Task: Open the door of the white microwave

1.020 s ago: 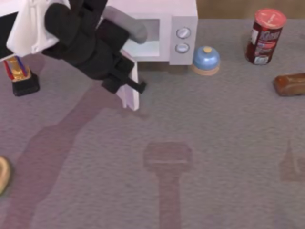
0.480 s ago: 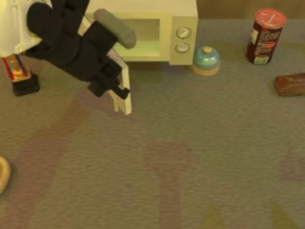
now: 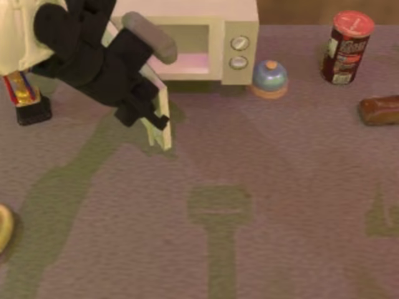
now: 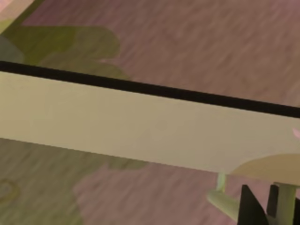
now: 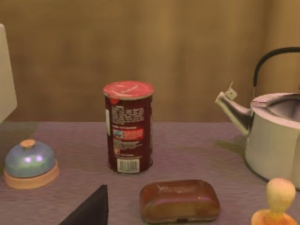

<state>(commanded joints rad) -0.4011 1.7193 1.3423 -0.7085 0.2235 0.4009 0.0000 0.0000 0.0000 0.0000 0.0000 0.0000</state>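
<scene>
The white microwave [image 3: 206, 37] stands at the far edge of the tabletop [image 3: 280, 205], left of centre. Its door [image 3: 163, 118] is swung out on the left hinge, standing roughly square to the front, so the cavity shows open. Our left gripper [image 3: 159, 121] is at the door's free edge, but the arm's dark body covers the contact in the top view and the left wrist view shows mostly the door's pale face [image 4: 140, 126], so we cannot tell whether the jaws are closed on it or merely beside it.

We judge the door a stiff, light panel that turns only about its hinge. It is best taken at the free edge farthest from the hinge and led along an arc. A straight pull would probably drag the whole microwave or slip off the smooth edge.

Our right gripper is out of the top view. A dark tip shows low in the right wrist view, and we cannot tell whether its jaws are open or closed.

Near the microwave's knob side sits a service bell [image 3: 269, 79], and a red can [image 3: 347, 47] stands further right.
</scene>
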